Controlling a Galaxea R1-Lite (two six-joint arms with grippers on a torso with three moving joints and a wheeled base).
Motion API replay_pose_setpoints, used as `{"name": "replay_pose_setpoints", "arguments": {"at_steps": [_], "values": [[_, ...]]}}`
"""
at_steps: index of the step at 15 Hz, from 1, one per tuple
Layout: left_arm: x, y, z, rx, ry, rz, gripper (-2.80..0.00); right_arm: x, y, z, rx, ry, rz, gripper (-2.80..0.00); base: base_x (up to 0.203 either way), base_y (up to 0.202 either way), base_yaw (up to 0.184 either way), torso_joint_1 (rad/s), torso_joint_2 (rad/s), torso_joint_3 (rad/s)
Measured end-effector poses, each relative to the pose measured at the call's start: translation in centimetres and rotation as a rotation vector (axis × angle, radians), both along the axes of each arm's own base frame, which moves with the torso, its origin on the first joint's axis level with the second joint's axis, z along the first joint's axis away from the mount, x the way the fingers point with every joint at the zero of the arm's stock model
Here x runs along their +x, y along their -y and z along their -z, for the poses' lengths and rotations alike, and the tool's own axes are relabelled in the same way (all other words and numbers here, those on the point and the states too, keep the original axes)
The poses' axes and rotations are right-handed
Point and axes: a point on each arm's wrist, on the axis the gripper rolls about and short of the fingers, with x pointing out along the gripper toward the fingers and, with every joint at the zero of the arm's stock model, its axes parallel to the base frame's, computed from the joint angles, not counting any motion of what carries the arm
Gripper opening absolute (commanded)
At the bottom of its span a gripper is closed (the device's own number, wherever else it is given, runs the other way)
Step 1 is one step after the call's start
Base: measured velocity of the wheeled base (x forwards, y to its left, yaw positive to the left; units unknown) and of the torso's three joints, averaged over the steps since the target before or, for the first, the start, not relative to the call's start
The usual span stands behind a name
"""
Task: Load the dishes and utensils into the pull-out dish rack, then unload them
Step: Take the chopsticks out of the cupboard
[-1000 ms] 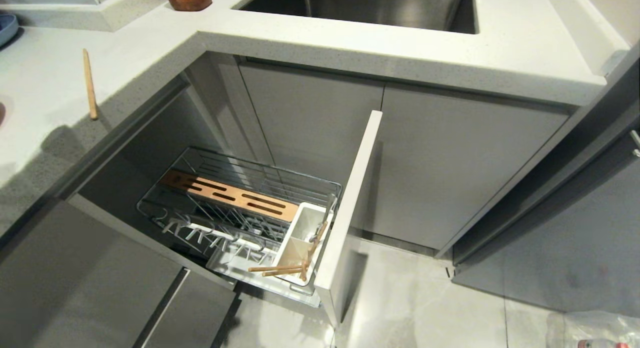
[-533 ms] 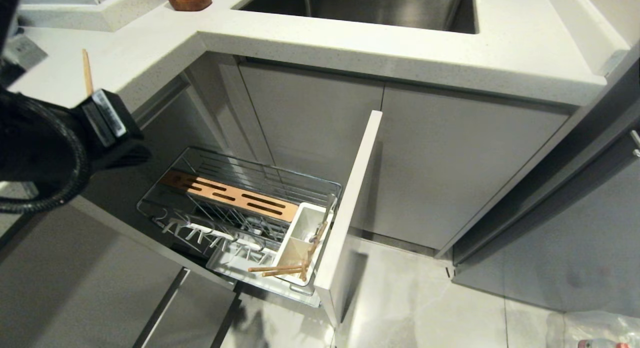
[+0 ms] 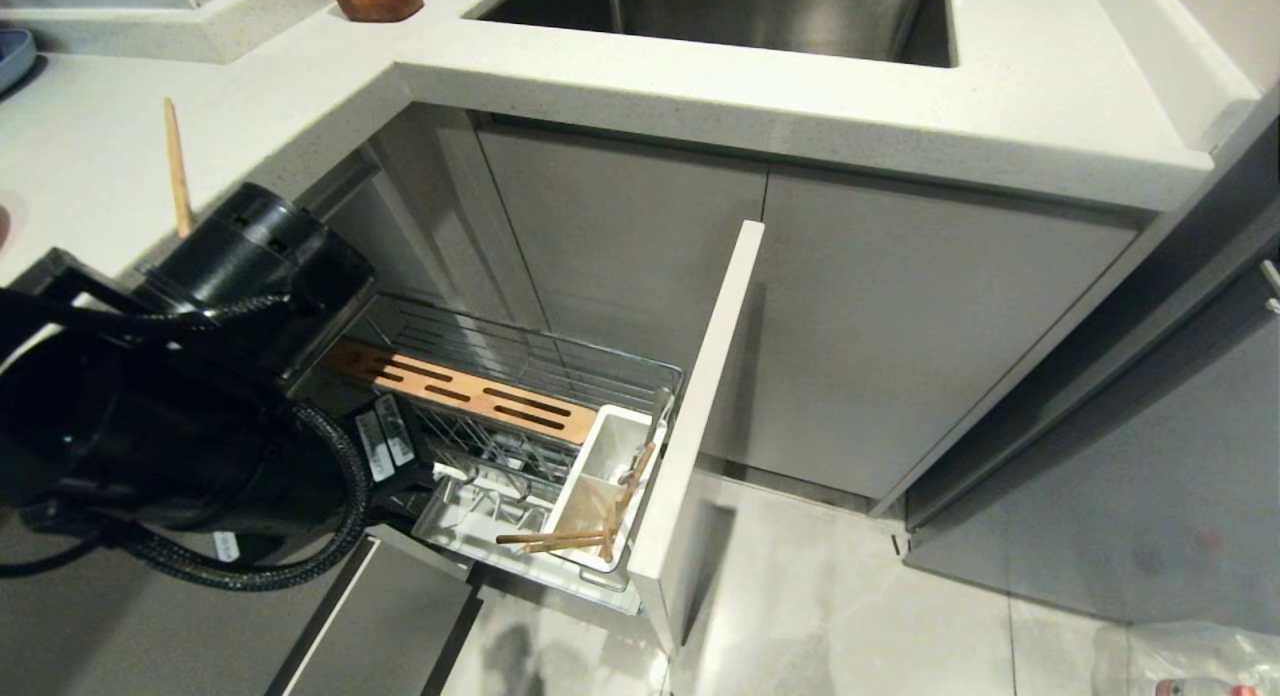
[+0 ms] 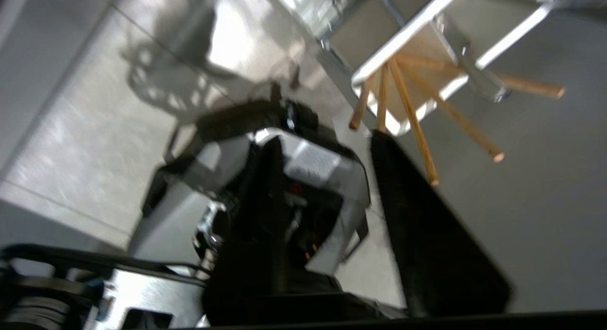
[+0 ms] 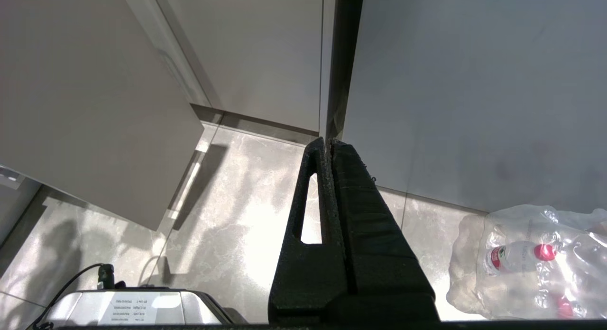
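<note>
Your left tool [image 4: 327, 145], fingers spread and empty, points at the chopsticks [image 4: 412, 112] fanned out of the rack's caddy [image 3: 600, 486], ready for unloading; one chopstick [image 3: 178, 166] lies on the bench [image 3: 90, 146]; right tool [image 5: 329, 147] hangs pressed together

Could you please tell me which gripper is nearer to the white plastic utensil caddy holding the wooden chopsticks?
The left gripper: it hovers just short of the white plastic utensil caddy. The right gripper hangs by the floor, away from it.
</note>
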Motion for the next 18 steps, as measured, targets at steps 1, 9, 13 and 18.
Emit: {"name": "replay_pose_setpoints", "arguments": {"at_steps": [1,9,13,18], "values": [[0.3,0.3,0.7,-0.025,-0.034,0.008,0.0,0.0,0.0,0.0,0.0,0.0,0.0,-2.8,0.0,0.0,0.0,0.0,0.0,0.0],[3.9,2.4,5.8,-0.054,-0.169,0.003,0.0,0.0,0.0,0.0,0.0,0.0,0.0,-2.8,0.0,0.0,0.0,0.0,0.0,0.0],[5.8,2.9,7.7,-0.109,-0.211,-0.011,0.0,0.0,0.0,0.0,0.0,0.0,0.0,-2.8,0.0,0.0,0.0,0.0,0.0,0.0],[7.1,3.0,8.7,-0.125,-0.195,-0.032,0.0,0.0,0.0,0.0,0.0,0.0,0.0,-2.8,0.0,0.0,0.0,0.0,0.0,0.0]]}}
